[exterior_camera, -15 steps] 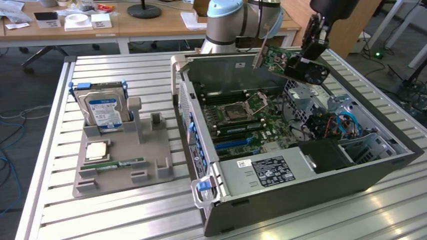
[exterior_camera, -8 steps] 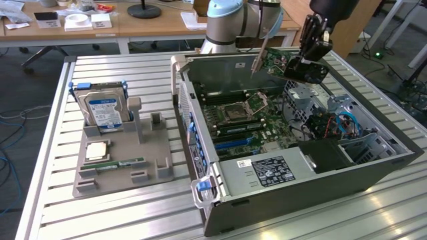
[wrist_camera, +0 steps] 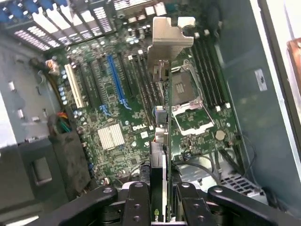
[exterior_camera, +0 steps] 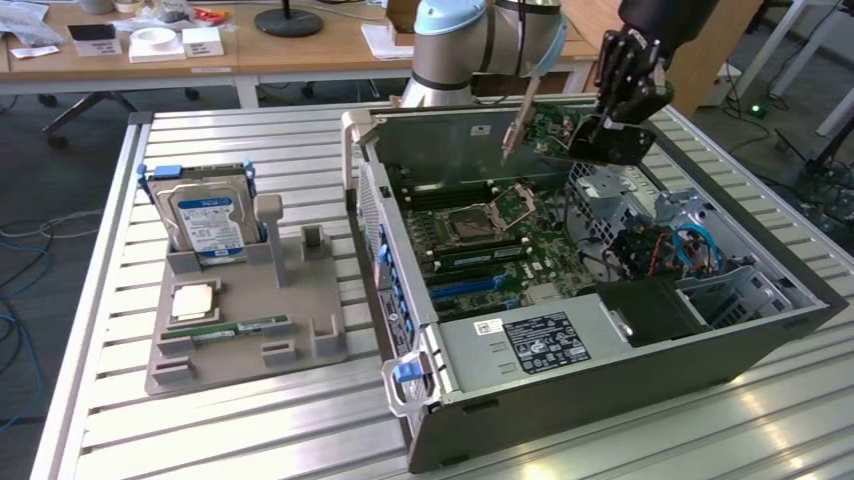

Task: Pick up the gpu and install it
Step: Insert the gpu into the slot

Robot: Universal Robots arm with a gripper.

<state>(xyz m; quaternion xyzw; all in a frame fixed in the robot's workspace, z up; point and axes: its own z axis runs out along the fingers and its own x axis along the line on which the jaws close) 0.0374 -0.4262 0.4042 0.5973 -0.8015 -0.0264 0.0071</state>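
Note:
My gripper [exterior_camera: 609, 122] hangs over the far end of the open computer case [exterior_camera: 747, 330], shut on the gpu [exterior_camera: 554, 128]. The gpu is a dark green card whose silvery bracket [exterior_camera: 522, 112] points towards the exterior view's left. In the wrist view the gpu [wrist_camera: 160, 141] runs edge-on between the black fingers [wrist_camera: 136, 203], and its metal bracket [wrist_camera: 171, 33] is at the far end. My gripper [wrist_camera: 162, 205] holds it well above the motherboard [wrist_camera: 127, 117], apart from the blue slot [wrist_camera: 116, 80] and the open CPU socket [wrist_camera: 190, 101].
A grey parts holder [exterior_camera: 287, 345] on the slatted table carries an upright blue-labelled hard drive [exterior_camera: 203, 215], a CPU [exterior_camera: 195, 300] and a green RAM stick [exterior_camera: 240, 328]. The case walls [exterior_camera: 380, 210] and the power supply [exterior_camera: 534, 340] hem in the motherboard. Desks stand behind.

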